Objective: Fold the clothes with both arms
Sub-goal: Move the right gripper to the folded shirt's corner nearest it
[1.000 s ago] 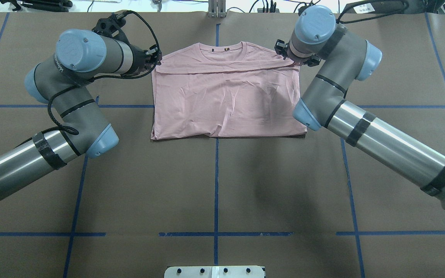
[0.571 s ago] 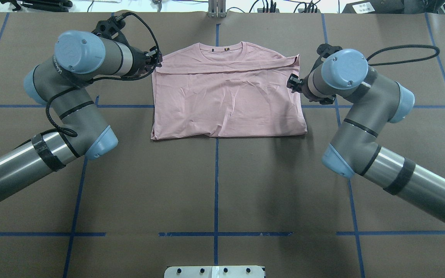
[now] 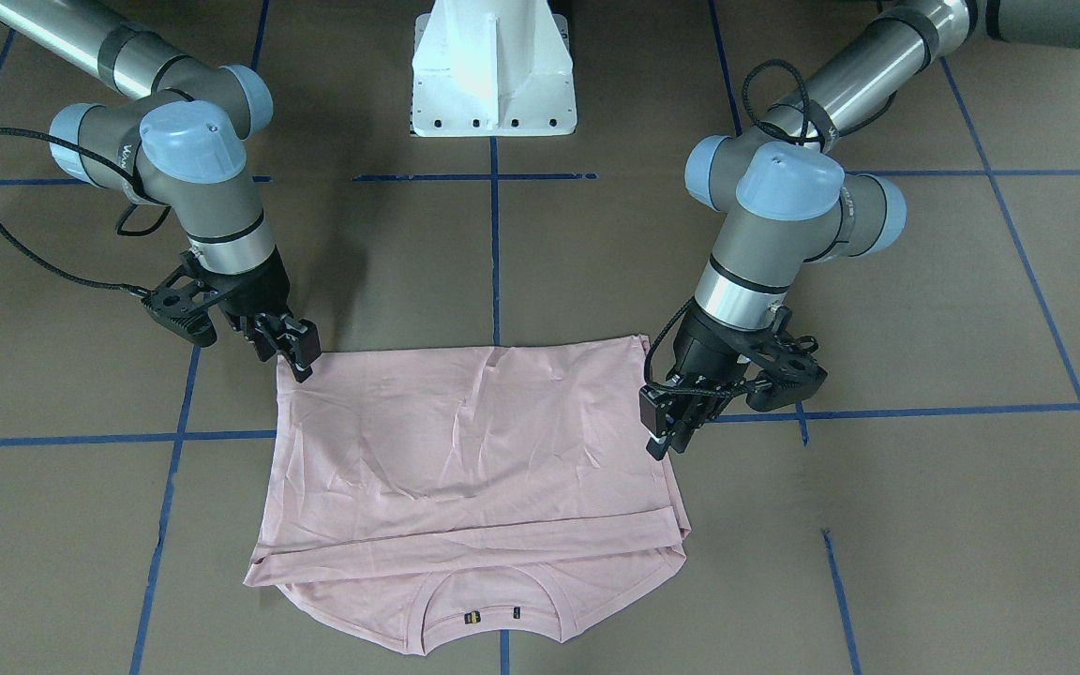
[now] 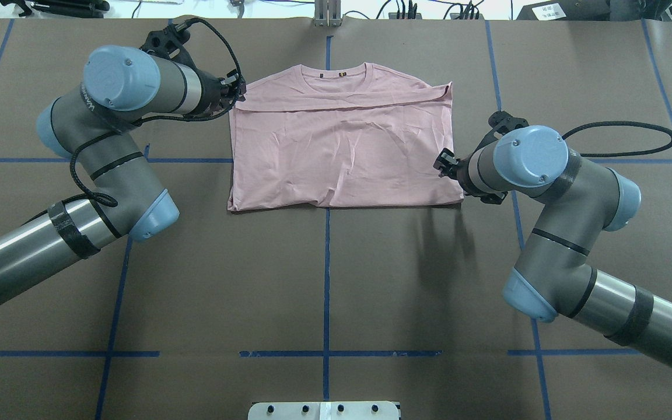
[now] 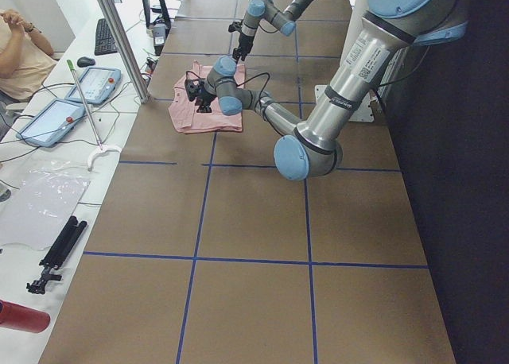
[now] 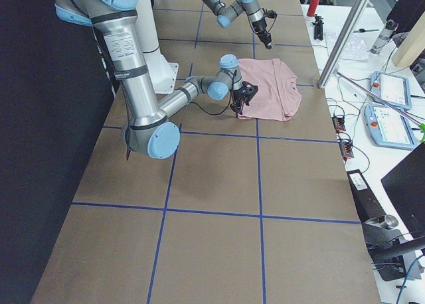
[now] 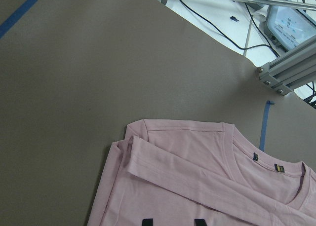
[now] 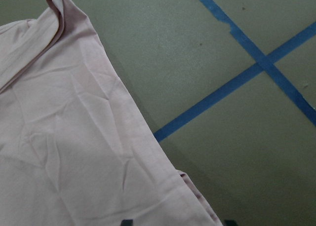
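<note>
The right hand [image 3: 299, 361] hovers, fingers spread wide, over the pink T-shirt's [image 4: 342, 151] right edge near its robot-side corner. The left hand [image 3: 667, 433], fingers apart but narrower, hangs at its far left corner. The T-shirt lies folded flat on the bench [image 4: 324, 280], midway across and toward the far edge.

The table [image 4: 324, 280] is being lit evenly from above; a soft-edged shadow is being thrown on it just beside the right gripper's [image 4: 444, 163] jaws; glare is being caught along the left arm [image 4: 9, 262]; the right wrist view is being tinged green.
</note>
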Robot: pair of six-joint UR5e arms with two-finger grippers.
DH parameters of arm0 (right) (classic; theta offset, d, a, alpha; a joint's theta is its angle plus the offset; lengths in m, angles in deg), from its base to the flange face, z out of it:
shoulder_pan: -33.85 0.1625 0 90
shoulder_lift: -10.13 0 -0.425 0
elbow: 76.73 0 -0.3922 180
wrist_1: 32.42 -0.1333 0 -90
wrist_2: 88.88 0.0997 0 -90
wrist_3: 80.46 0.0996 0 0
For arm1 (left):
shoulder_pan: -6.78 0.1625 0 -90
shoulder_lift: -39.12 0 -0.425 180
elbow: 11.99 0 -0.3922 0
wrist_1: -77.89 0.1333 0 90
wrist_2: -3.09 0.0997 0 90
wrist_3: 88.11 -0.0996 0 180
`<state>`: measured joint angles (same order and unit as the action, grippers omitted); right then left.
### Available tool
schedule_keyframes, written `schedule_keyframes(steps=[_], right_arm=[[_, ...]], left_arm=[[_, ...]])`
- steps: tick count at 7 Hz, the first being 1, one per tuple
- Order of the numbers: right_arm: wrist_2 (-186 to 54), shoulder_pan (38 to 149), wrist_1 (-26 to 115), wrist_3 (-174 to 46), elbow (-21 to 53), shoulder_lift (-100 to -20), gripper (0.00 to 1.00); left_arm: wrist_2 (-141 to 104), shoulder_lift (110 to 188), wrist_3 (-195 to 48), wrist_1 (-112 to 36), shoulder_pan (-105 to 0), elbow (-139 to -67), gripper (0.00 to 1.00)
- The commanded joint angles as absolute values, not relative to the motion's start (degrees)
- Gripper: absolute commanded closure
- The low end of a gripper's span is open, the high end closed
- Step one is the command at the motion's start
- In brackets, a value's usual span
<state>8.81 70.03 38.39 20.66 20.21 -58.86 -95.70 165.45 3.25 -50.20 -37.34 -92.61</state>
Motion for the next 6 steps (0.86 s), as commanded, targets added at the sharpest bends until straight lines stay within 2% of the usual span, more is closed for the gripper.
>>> schedule_keyframes(steps=[1,3,4,5,6], right_arm=[[8.2,68.2,38.2,21.2,19.4,-59.5,0.32],[8.0,67.7,38.3,21.0,18.5,-59.4,0.32],[7.9,67.7,38.3,20.8,17.8,-59.3,0.39],[6.8,67.9,38.4,20.9,17.7,-59.2,0.90],[6.7,67.9,38.3,20.7,17.7,-59.3,1.00]], left_arm=[[-95.7,165.3,3.2,-50.2,-37.3,-92.6,0.60],[-95.7,165.4,3.1,-50.2,-37.3,-92.6,0.60],[-95.7,165.2,3.1,-50.2,-37.3,-92.6,0.60],[-95.7,165.2,3.1,-50.2,-37.4,-92.6,0.60],[-95.7,165.2,3.1,-50.2,-37.5,-92.7,0.60]])
